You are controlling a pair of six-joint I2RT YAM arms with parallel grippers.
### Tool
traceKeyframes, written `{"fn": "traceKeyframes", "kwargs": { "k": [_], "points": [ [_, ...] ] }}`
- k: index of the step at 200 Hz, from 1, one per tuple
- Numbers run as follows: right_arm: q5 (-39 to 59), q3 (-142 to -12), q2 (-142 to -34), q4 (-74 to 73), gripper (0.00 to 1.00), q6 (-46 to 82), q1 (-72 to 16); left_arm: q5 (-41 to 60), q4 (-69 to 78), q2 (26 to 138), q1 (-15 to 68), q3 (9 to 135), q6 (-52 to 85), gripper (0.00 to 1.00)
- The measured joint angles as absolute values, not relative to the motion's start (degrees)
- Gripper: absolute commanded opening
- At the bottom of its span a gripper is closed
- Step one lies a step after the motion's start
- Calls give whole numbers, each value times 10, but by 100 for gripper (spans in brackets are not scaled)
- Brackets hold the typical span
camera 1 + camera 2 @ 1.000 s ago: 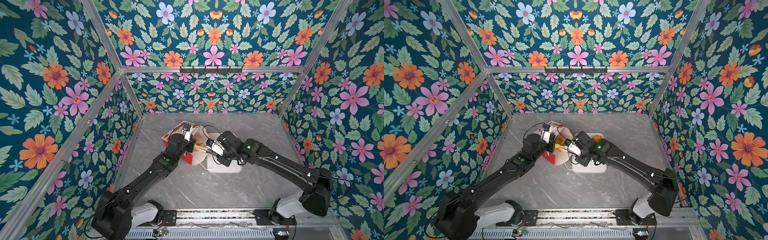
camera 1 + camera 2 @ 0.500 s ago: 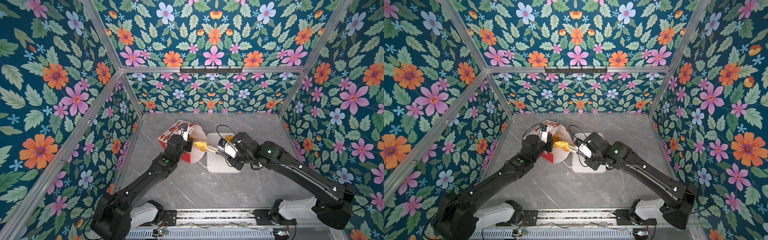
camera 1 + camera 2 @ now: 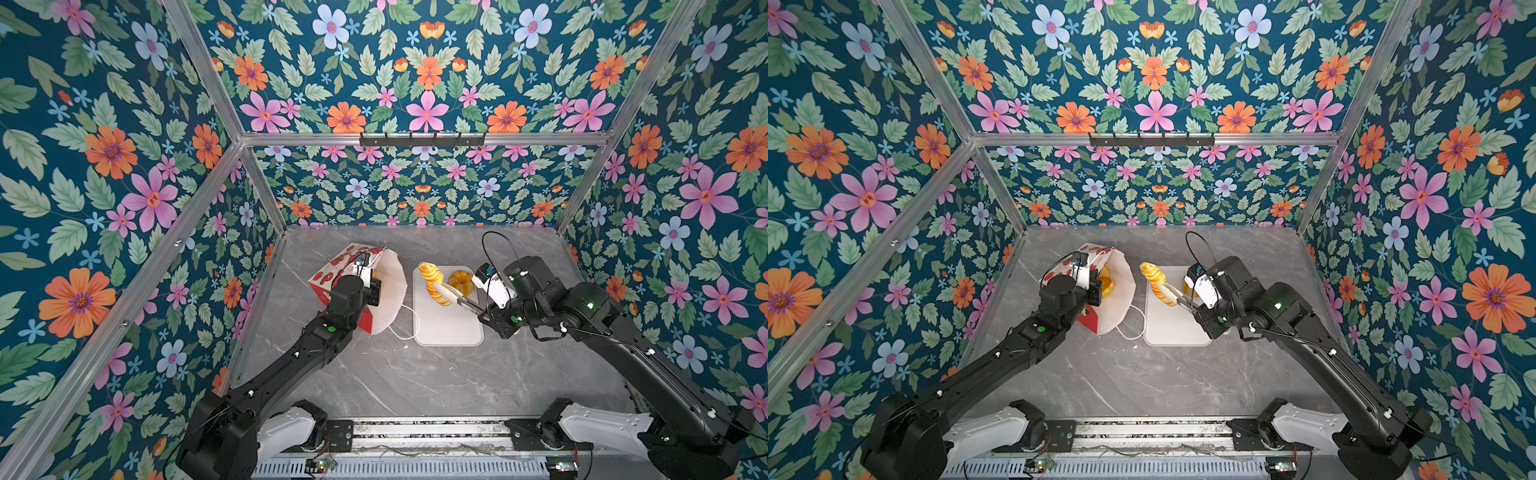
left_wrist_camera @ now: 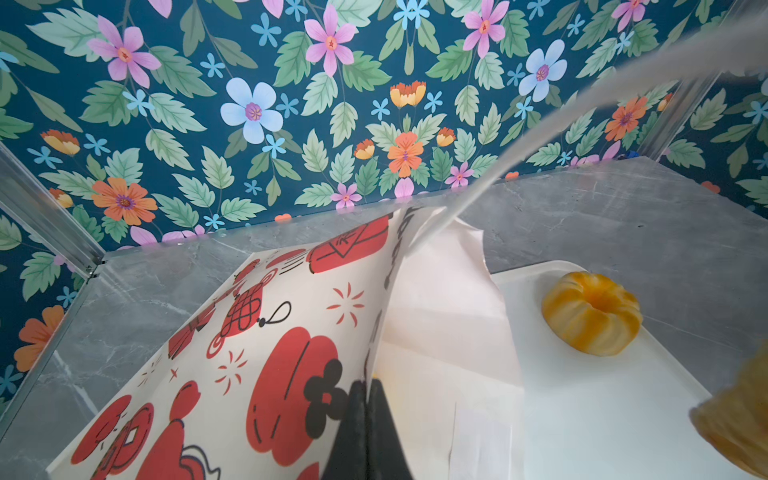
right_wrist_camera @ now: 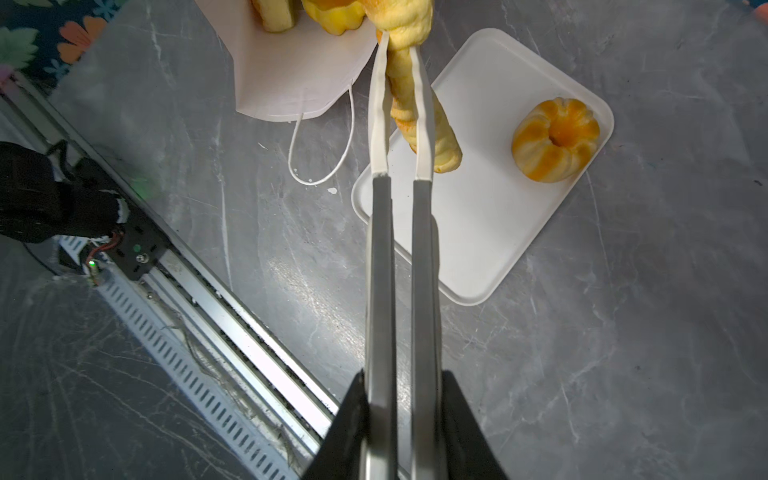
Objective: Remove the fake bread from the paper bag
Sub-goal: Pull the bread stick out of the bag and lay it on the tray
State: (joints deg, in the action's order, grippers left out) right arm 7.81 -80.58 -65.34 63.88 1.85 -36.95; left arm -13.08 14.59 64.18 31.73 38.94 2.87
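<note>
Over grey counter [image 3: 415, 374], my right jaws are squeezing tongs [image 5: 378, 249] around the loaf [image 5: 444, 137], aiming it flat onto tray [image 5: 478, 228]; left jaws pinching paper bag [image 4: 291, 332].

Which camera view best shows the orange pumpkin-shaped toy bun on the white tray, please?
The right wrist view: the orange pumpkin-shaped toy bun sits whole, seen from above, on the white rectangular tray. The left wrist view shows it whole, side-on. In both top views it is small, partly behind the right arm.

Floral walls [image 3: 104, 166], alu frame [image 3: 291, 139], grey marble top [image 3: 415, 382]
</note>
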Motion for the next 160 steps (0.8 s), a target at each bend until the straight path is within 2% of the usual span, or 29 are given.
{"fn": "traceKeyframes", "kwargs": {
  "k": [44,111,160],
  "points": [
    [215,-759,-664,628,26,76,-249,-140,150,631,317,372,28,0],
    [394,-679,-752,526,26,135,-206,-138,155,624,317,359,29,0],
    [468,-667,-835,466,26,156,-176,-135,164,617,317,350,30,0]
  ]
}}
